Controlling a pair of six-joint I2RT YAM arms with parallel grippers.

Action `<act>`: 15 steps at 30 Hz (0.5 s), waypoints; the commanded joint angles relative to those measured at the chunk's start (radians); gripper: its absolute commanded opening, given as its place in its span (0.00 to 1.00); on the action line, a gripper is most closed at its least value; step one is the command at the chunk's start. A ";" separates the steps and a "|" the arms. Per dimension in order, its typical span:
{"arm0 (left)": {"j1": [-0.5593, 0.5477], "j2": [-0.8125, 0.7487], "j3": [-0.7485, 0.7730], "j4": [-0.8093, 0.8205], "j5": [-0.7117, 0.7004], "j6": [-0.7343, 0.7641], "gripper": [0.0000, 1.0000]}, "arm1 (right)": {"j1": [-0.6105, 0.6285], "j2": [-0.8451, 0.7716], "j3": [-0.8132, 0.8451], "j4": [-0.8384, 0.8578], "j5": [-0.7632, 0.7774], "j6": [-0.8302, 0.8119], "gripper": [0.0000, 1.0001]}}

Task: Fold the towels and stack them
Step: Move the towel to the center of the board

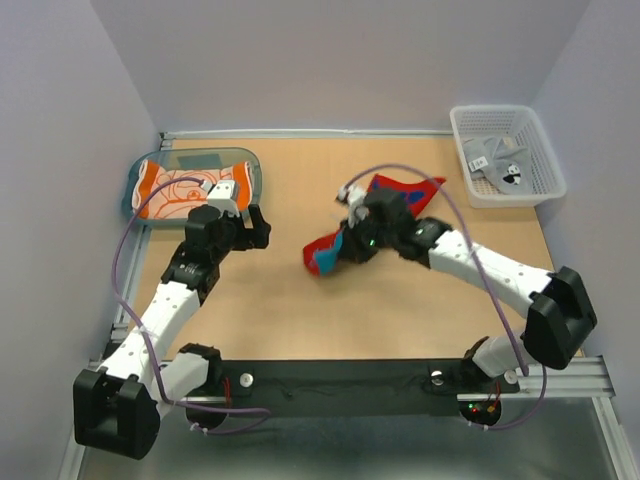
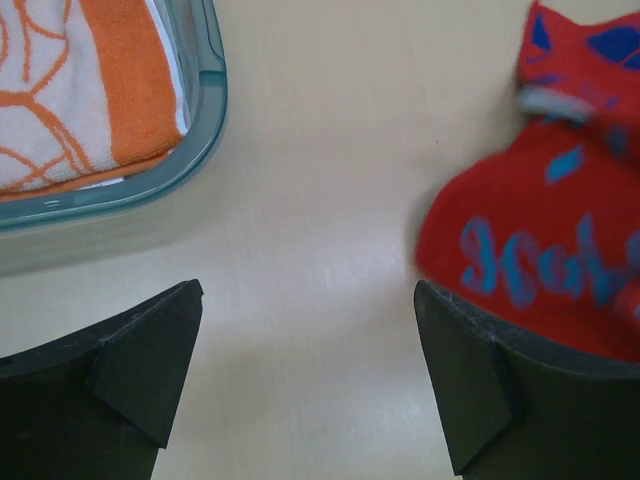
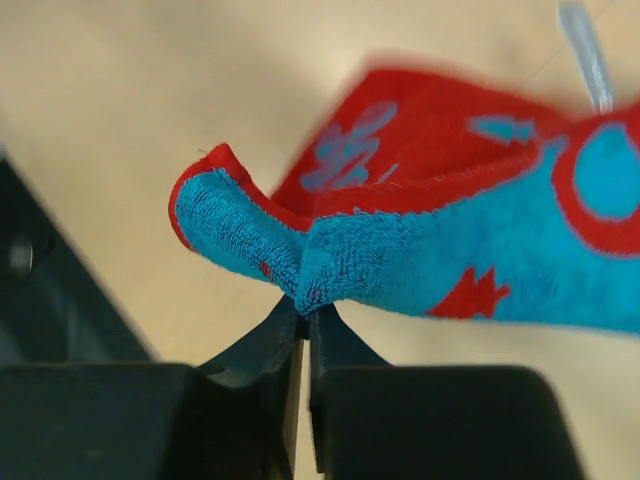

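the red towel [image 1: 415, 192] lies mid-frame on the table [image 1: 300, 310], its left edge lifted and clamped in the right gripper [image 3: 305, 312], blue underside showing. the orange towel [image 1: 165, 195] sits in the tray [image 1: 256, 172] at upper left, just above the left gripper [image 2: 310, 370], jaws wide apart. a grey towel [image 1: 495, 160] lies in the basket [image 1: 545, 172], upper right.

The left arm [image 1: 160, 315] and the right arm [image 1: 480, 262] are white tubes with chunky black joints. A thin purple cable [image 1: 122, 260] loops along each one. The left gripper [image 2: 308, 330] has two flat black fingers [image 2: 140, 370] with pointed tips.
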 commanded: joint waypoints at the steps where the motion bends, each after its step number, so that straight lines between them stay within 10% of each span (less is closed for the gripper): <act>1: -0.005 -0.027 -0.007 0.057 0.017 0.004 0.99 | 0.168 0.000 -0.181 -0.020 -0.078 0.150 0.14; 8: -0.047 -0.013 -0.006 0.043 0.053 -0.038 0.99 | 0.227 -0.140 -0.206 -0.052 0.182 0.192 0.75; 15: -0.196 0.131 0.106 0.042 0.003 -0.098 0.98 | -0.095 -0.107 -0.132 -0.087 0.440 0.165 0.74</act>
